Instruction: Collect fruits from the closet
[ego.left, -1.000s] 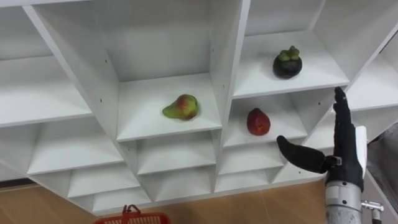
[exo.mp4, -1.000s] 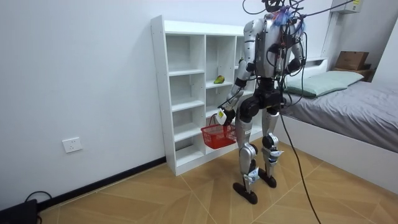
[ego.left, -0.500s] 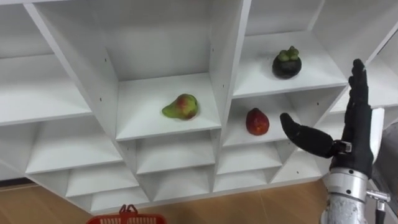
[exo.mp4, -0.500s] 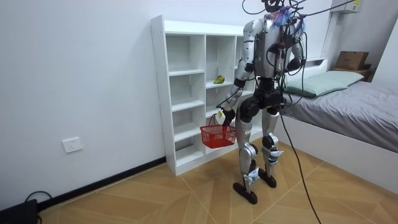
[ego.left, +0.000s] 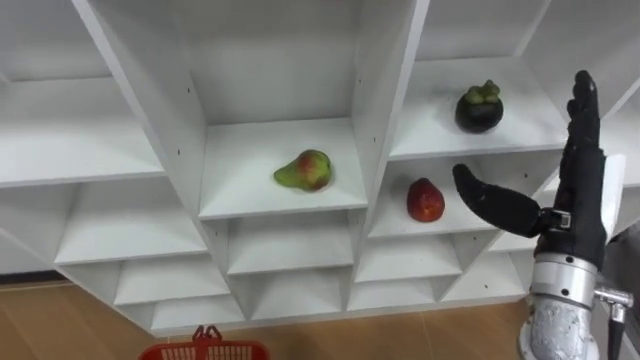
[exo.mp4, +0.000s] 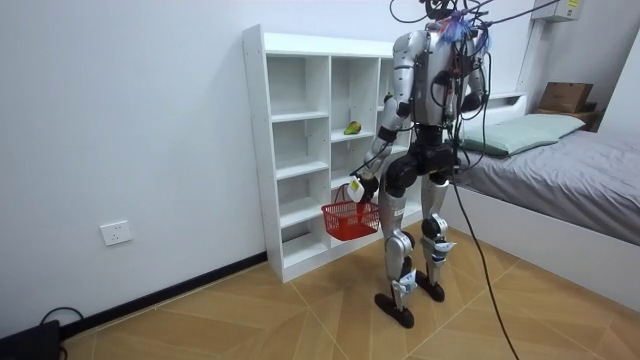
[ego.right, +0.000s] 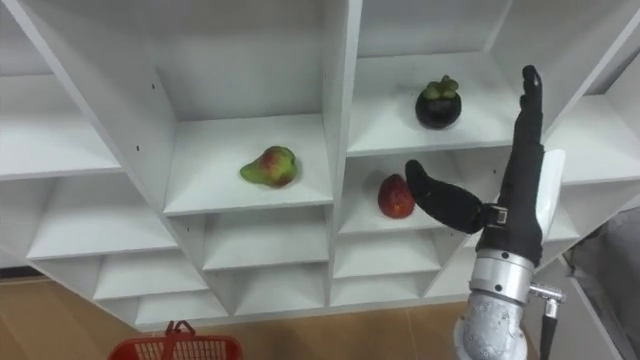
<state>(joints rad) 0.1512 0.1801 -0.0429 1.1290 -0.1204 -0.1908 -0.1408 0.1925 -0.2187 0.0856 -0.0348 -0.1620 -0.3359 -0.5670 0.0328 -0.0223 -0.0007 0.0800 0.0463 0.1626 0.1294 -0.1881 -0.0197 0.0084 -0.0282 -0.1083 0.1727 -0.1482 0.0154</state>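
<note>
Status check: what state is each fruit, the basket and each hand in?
pear: lying on a middle-column shelf, untouched.
mangosteen: sitting on a right-column shelf, untouched.
red fruit: on the shelf below it, not grasped.
left hand: shut on the red basket handle.
red basket: hanging from the left hand.
right hand: open, raised before the right column, empty.

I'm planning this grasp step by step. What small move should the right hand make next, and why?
Probably ease the right hand up and slightly left, toward the mangosteen. The hand is open and holds nothing, with its fingers pointing forward and slightly up. Its thumb points toward the red fruit, but the mangosteen is on the shelf above.
</note>
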